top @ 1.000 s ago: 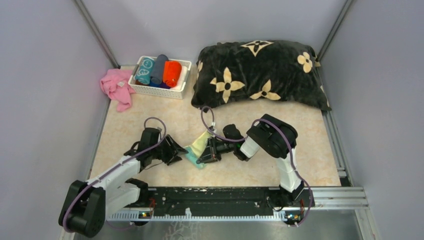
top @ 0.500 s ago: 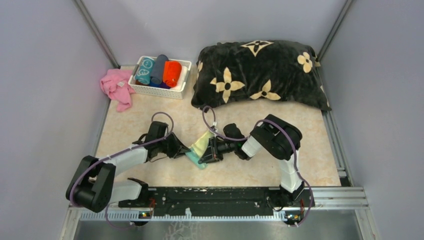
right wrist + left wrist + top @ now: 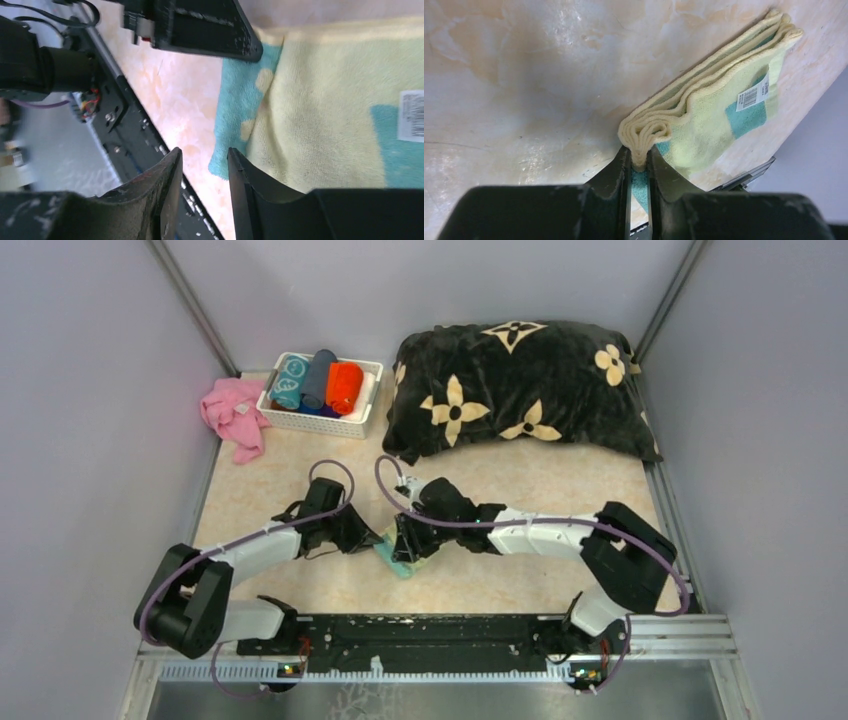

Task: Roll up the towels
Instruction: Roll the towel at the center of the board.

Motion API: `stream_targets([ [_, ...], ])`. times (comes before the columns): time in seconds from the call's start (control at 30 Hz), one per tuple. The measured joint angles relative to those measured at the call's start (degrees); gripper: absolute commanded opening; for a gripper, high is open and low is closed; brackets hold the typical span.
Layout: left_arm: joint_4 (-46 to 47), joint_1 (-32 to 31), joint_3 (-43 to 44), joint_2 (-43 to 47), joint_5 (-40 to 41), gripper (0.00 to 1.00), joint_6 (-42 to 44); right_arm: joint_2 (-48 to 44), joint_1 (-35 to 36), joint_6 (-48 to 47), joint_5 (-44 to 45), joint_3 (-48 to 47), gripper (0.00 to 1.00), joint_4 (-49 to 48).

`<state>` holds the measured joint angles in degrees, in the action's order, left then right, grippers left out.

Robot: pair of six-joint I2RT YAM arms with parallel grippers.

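Items on the table (image 3: pixel 520 480): one pale yellow towel (image 3: pixel 704 105) with teal patches, one white basket (image 3: pixel 312 420), one pink cloth (image 3: pixel 232 415), one black cushion (image 3: pixel 515 385) with cream flowers.

The pale yellow towel is lying folded in several layers at the near middle of the table, between the two arms. One white barcode label (image 3: pixel 752 95) is showing on its upper face.

Left gripper (image 3: pixel 638 155): both fingers are clamping the folded edge of the pale yellow towel, with the bunched layers bulging just past the fingertips.

Right gripper (image 3: pixel 204 162): its two fingers are standing apart, grasping nothing. One teal corner of the towel is lying just beyond the gap. In the overhead view this gripper is hanging over the towel's right side, opposite the left gripper.

The basket is sitting at the far left of the table, beside the cushion. Three rolls are lying side by side on top in it: one teal rolled towel (image 3: pixel 290 380) with a pale circle print, one grey-blue roll (image 3: pixel 318 378), and one orange-red rolled towel (image 3: pixel 343 385). Darker cloth is showing beneath them; its count cannot be told.

The pink cloth is lying crumpled just left of the basket, touching it.
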<state>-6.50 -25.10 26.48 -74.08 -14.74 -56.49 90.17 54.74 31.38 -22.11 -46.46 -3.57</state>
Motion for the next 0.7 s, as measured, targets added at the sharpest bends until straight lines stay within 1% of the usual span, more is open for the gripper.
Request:
stream_targets([
  [0.13,-1.3,-0.3,0.2,0.5,1.1,0.11,-0.1,-3.5,6.9,-6.0,13.7,-3.9,0.39,6.5],
  [0.3,-2.5,-0.8,0.7,0.8,2.0,0.12,-0.3,-2.1,15.0,-10.8,28.0,-8.1,0.40,12.4],
  [0.4,-2.9,-1.0,0.8,0.8,2.5,0.12,-0.6,0.7,18.2,-12.4,34.3,-10.4,0.40,14.0],
  [0.53,-3.2,-1.1,0.8,1.1,3.0,0.12,-1.2,6.5,21.5,-14.4,41.7,-13.4,0.40,15.9],
  [0.67,-4.0,-1.2,0.8,1.8,3.7,0.12,-2.0,11.8,23.8,-15.1,46.0,-15.5,0.38,17.7],
  [0.7,-4.2,-1.2,0.8,2.1,3.8,0.12,-2.2,12.9,24.2,-15.3,46.9,-15.9,0.36,18.2],
])
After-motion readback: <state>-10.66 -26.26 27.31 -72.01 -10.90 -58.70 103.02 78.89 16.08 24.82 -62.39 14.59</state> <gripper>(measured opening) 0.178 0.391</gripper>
